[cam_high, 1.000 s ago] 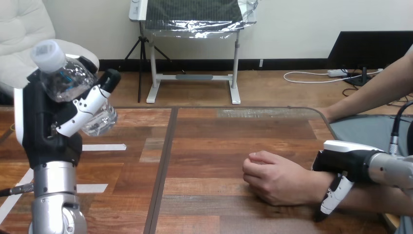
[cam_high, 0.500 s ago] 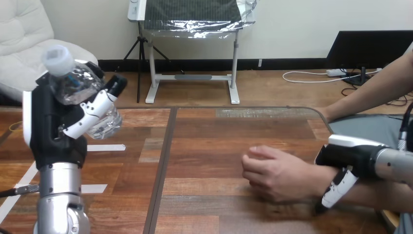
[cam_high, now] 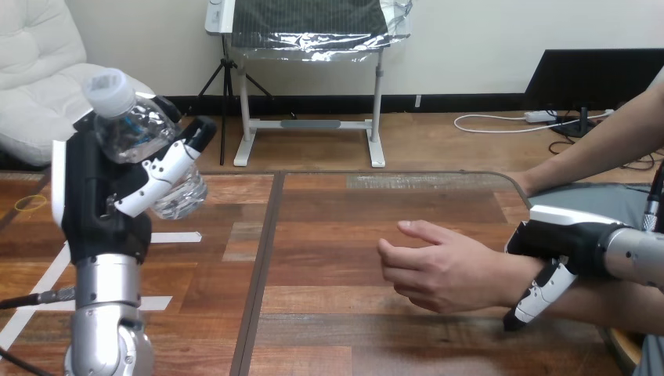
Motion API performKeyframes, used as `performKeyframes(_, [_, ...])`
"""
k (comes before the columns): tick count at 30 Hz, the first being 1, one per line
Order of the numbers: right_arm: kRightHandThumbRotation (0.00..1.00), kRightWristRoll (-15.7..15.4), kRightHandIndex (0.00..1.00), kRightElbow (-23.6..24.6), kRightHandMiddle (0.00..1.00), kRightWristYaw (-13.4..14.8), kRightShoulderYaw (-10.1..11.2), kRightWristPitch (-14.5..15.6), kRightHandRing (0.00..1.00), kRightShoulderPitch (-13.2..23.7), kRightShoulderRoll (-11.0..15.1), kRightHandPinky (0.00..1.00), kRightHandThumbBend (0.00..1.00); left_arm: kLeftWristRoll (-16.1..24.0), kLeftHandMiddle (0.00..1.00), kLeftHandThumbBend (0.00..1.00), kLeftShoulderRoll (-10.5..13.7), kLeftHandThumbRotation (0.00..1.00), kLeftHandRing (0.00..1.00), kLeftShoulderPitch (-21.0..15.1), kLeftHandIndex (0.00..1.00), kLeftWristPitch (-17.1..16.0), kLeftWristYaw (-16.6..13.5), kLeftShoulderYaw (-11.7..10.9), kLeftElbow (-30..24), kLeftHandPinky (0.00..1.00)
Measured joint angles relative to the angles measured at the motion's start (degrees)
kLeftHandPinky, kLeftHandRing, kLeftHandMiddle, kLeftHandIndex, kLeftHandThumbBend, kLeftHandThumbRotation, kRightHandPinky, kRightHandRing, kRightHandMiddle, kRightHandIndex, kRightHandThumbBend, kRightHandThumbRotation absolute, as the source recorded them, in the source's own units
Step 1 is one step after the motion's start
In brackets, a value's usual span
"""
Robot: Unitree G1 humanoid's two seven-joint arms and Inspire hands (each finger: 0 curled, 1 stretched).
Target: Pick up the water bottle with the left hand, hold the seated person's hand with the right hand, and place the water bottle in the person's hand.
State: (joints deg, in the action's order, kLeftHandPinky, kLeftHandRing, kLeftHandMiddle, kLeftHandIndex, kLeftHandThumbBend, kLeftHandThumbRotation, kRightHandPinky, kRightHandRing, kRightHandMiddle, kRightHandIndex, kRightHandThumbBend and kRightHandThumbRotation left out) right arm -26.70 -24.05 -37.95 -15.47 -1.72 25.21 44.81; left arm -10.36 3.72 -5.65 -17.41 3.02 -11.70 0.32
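One water bottle (cam_high: pixel 129 131) in left robot hand (cam_high: pixel 95 200)

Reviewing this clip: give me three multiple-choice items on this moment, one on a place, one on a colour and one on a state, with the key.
1. Where is the water bottle?
A. In the robot's left hand, raised off the table
B. Lying on the table
C. In the person's hand

2. What colour is the bottle's cap?
A. Blue
B. Red
C. White

3. What state is the person's hand in?
A. Closed round the bottle
B. Empty, fingers loosely curled
C. Flat, palm down on the table

Key:
1 A: the left hand's fingers curl round the bottle at the view's left, well above the wood.
2 C: the cap on top of the clear bottle is white.
3 B: nothing lies in the person's hand, and its fingers bend loosely inward.
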Motion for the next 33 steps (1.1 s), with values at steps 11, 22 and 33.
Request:
performKeyframes(11, [0.14,0.06,0.35,0.57,0.36,-0.01,0.34,-0.03,0.29,0.31,0.13,0.21,0.82,-0.05,0.25,0.60,-0.23,0.00,0.18,-1.37,0.32,-0.05,0.18,0.33,1.87,0.13])
performKeyframes(22, [0.12,0.06,0.36,0.58,0.34,-0.36,0.34,0.44,0.26,1.45,0.13,0.19,0.82,1.16,0.25,0.61,-0.24,0.00,0.18,-2.27,0.32,-1.54,0.09,0.86,4.00,0.13])
performKeyframes(33, [0.12,0.07,0.37,0.56,0.35,-0.36,0.32,0.23,0.28,2.69,0.12,0.21,0.83,1.83,0.25,0.60,-0.23,0.00,0.18,-3.70,0.32,-3.47,0.27,1.26,7.00,0.13])
